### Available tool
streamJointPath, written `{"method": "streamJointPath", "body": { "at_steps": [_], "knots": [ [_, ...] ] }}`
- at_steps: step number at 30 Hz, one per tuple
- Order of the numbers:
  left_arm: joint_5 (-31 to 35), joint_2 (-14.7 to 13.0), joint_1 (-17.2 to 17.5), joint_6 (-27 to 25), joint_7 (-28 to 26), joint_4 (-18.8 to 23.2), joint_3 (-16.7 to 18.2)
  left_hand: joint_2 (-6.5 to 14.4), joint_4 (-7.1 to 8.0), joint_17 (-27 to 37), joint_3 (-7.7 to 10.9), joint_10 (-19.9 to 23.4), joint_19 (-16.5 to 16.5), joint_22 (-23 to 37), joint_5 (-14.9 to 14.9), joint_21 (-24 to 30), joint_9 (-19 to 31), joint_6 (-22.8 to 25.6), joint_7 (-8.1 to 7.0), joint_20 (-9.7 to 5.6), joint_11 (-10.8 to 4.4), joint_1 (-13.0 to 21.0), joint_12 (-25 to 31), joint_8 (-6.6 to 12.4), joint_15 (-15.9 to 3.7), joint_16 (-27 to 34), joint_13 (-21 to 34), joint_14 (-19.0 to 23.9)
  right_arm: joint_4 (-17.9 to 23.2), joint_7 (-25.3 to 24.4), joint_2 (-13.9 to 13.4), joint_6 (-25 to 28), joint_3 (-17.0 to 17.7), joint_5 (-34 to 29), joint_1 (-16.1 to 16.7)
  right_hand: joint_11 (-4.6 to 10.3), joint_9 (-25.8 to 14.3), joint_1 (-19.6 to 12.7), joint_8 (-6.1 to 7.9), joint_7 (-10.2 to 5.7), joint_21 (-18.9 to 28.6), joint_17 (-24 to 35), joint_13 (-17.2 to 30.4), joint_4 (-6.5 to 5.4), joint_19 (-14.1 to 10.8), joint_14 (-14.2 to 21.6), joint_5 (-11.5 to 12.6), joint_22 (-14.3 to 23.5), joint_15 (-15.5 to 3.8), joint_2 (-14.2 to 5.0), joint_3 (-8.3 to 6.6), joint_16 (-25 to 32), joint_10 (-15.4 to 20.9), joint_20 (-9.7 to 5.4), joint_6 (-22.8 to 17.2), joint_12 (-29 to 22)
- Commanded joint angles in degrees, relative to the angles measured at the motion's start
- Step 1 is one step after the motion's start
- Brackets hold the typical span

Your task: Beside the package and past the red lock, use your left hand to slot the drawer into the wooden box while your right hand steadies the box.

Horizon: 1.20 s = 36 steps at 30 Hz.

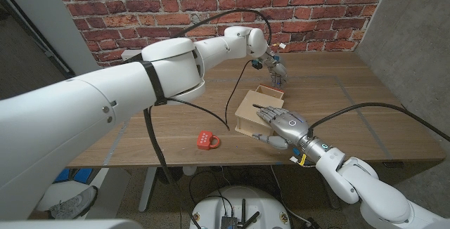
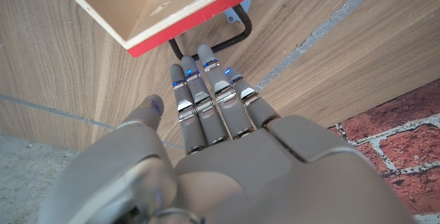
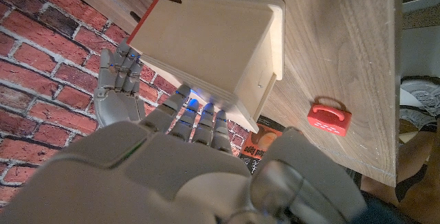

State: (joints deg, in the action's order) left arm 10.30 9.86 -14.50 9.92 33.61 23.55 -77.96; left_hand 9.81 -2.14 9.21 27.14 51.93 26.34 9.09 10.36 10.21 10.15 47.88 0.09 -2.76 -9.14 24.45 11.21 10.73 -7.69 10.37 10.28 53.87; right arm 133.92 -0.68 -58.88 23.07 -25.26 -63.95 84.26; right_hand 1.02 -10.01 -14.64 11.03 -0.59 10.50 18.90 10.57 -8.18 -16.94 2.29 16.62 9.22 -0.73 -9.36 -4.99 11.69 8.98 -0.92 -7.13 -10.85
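Observation:
The wooden box [image 1: 247,114] lies mid-table, its pale side [image 3: 206,38] showing in the right wrist view. The drawer [image 1: 271,93] sticks partly out of the box's far end; it has a red front [image 2: 189,21] and a black handle [image 2: 214,43]. My left hand [image 1: 275,67] is just beyond that end, fingers straight and together [image 2: 206,93], tips close to the handle, holding nothing. My right hand [image 1: 283,126] rests its fingers [image 3: 199,117] on the box's top at the near end, thumb apart at the side. The red lock [image 1: 207,140] lies nearer the front edge.
An orange and black package [image 3: 258,146] lies beside the box in the right wrist view. A brick wall [image 1: 211,4] stands behind the table. My left arm [image 1: 169,67] stretches across the table's left half, trailing a black cable [image 1: 226,109].

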Motion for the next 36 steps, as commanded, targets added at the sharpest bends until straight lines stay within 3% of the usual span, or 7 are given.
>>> {"method": "streamJointPath", "body": {
  "at_steps": [1, 23, 36],
  "knots": [
    [-0.3, 0.2, 0.1, -0.1, 0.0, -0.1, 0.1, -0.2, -0.11, 0.2, 0.54, -0.5, 0.4, 0.2, -0.2, 0.2, 0.1, -0.3, -0.1, -6.67, -0.01, -0.5, -0.2, -0.17, -4.48, -0.1, 0.1, 0.5, 0.0, -0.9, -0.6, -0.1, 0.2, 0.9, 0.1, -0.07, -0.3, 0.6, 0.34, -0.07, 0.2, 0.0, 0.3, -0.08, -0.5, 0.5, -0.1, 0.3, -0.16, -0.23, -0.4, 0.2, 0.5, -0.04, -0.7, -0.5],
    [-0.1, 0.0, 0.1, 0.4, -0.2, -0.6, 0.1, -0.3, -0.64, 0.1, 1.95, -0.9, 0.2, 0.2, -0.2, 0.1, 0.2, -0.6, -0.06, -6.5, -0.1, -1.2, -0.4, -0.16, -4.43, -0.2, 0.1, 0.6, 0.4, 0.4, -0.5, 0.4, -0.1, 1.3, -0.9, -0.07, -0.3, 0.6, 0.34, -0.07, 0.2, 0.0, 0.3, -0.08, -0.5, 0.5, -0.1, 0.3, -0.16, -0.23, -0.4, 0.2, 0.5, -0.04, -0.7, -0.5],
    [-0.1, 0.0, 0.1, 0.1, -0.1, -0.2, 0.0, -0.5, -0.88, 0.1, 2.58, -1.0, 0.1, 0.2, -0.3, 0.1, 0.2, -0.6, 0.05, -6.44, 0.08, -1.6, -0.4, -0.13, -4.41, -0.3, 0.1, 0.6, 0.4, -2.1, 0.1, 1.3, 0.7, 1.3, -0.4, -0.07, -0.3, 0.6, 0.34, -0.07, 0.2, 0.0, 0.3, -0.08, -0.5, 0.5, -0.1, 0.3, -0.16, -0.23, -0.4, 0.2, 0.5, -0.04, -0.7, -0.5]
  ]
}}
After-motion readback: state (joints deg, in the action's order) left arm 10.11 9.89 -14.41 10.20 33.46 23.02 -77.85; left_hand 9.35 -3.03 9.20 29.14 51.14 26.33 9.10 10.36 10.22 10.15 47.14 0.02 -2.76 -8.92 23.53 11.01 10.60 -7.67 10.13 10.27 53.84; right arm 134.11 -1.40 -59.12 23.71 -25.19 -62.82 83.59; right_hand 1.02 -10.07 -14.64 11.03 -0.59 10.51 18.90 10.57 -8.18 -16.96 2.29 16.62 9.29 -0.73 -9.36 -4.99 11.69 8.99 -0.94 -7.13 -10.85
